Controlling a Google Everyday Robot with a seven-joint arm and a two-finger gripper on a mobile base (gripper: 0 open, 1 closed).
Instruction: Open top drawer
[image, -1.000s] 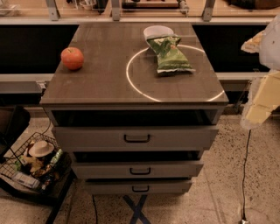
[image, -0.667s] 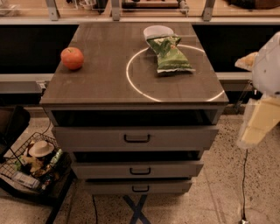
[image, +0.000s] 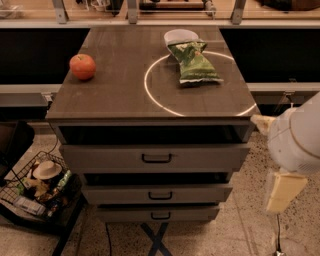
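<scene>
The top drawer (image: 200, 158) is the widest of three grey drawers under the brown cabinet top (image: 110, 95). Its small black loop handle (image: 156, 158) sits at the centre of the flat front. A dark gap shows between the cabinet top and this front. My gripper (image: 266, 165) hangs at the right of the cabinet, level with the top drawer's right end and apart from it. Its white wrist (image: 297, 140) fills the right edge. One cream finger (image: 262, 123) points left and the other cream finger (image: 281, 191) points down, spread apart and holding nothing.
Two narrower grey drawers, the middle drawer (image: 160, 194) and the bottom drawer (image: 160, 214), lie below. On top lie a red apple (image: 82, 66), a green chip bag (image: 194, 63) and a white bowl (image: 180, 36) by a white circle. A wire basket of items (image: 35, 186) stands at the lower left.
My gripper has come down along the cabinet's right side, from beside the cabinet top to the level of the top drawer. The drawers and the things on top have not moved.
</scene>
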